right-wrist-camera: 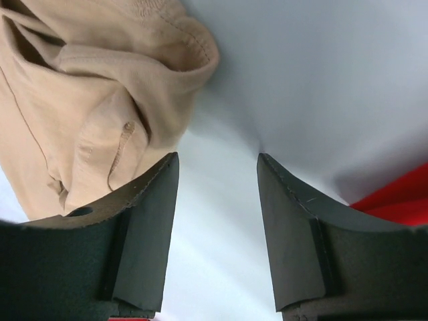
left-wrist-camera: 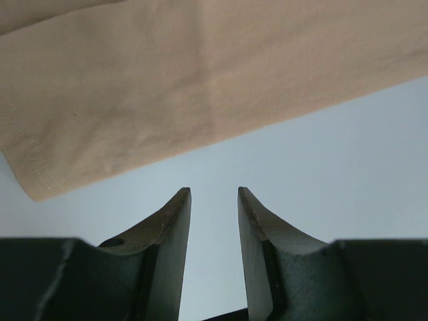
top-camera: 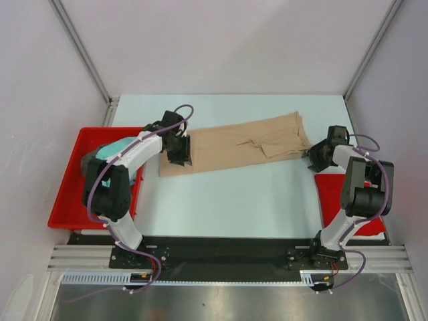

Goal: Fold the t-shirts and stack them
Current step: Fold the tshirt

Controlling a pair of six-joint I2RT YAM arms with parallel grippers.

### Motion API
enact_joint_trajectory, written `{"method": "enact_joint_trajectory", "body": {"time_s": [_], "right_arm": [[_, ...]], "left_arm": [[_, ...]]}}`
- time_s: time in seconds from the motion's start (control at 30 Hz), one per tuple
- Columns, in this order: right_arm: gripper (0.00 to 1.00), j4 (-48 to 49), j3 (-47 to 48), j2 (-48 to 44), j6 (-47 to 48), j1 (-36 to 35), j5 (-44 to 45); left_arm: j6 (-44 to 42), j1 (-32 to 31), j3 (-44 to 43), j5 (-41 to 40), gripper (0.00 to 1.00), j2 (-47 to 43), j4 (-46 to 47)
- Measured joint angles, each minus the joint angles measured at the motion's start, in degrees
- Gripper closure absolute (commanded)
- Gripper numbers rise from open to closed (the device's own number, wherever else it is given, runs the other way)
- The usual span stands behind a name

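Observation:
The tan-beige t-shirt (top-camera: 234, 145) lies folded lengthwise in a long strip across the far part of the table. My left gripper (top-camera: 179, 158) is open and empty just at the strip's left end; in the left wrist view (left-wrist-camera: 214, 194) the cloth (left-wrist-camera: 200, 80) lies just beyond the fingertips. My right gripper (top-camera: 314, 158) is open and empty beside the strip's right end; in the right wrist view (right-wrist-camera: 218, 160) the bunched hem (right-wrist-camera: 114, 87) lies to the left of the left finger. A teal t-shirt (top-camera: 112, 151) lies in the red tray, partly under my left arm. The dark grey t-shirt is hidden.
The red plastic tray (top-camera: 70, 194) stands at the table's left edge. A flat red mat (top-camera: 332, 197) lies at the right under my right arm, and shows in the right wrist view (right-wrist-camera: 394, 200). Metal frame posts stand at the far corners.

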State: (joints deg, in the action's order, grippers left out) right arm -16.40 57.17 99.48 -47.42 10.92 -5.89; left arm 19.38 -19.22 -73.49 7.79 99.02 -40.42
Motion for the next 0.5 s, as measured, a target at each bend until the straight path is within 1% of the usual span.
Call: {"method": "enact_joint_trajectory", "body": {"time_s": [0.03,0.13,0.17,0.23,0.27,0.4,0.5], "right_arm": [[0.43,-0.33,-0.11,-0.35,0.13,0.04,0.0],[0.33,-0.9,-0.37,-2.03,0.96,0.02,-0.04],[0.25,-0.87,-0.39,-2.71,1.27,0.02,-0.17],[0.21,-0.35,-0.28,-3.61,1.86,0.04,-0.52],[0.17,-0.22,-0.02,-3.65,1.99,0.04,-0.66],[0.18,0.74,1.9,-2.05,1.55,0.02,-0.9],[0.22,2.14,4.04,1.33,0.48,0.02,-0.96]], "left_arm": [[-0.31,0.0,-0.15,0.0,0.6,0.02,0.02],[-0.96,0.0,-0.2,0.0,0.6,0.11,0.02],[-1.11,0.0,-0.2,0.0,0.6,0.13,0.02],[-1.62,0.0,-0.2,0.09,0.6,0.2,0.02],[-1.92,0.0,-0.2,0.15,0.6,0.24,0.02],[-2.89,0.0,-0.24,0.31,0.6,0.55,-0.02],[-3.02,0.02,-0.26,0.55,0.6,0.79,-0.04]]}}
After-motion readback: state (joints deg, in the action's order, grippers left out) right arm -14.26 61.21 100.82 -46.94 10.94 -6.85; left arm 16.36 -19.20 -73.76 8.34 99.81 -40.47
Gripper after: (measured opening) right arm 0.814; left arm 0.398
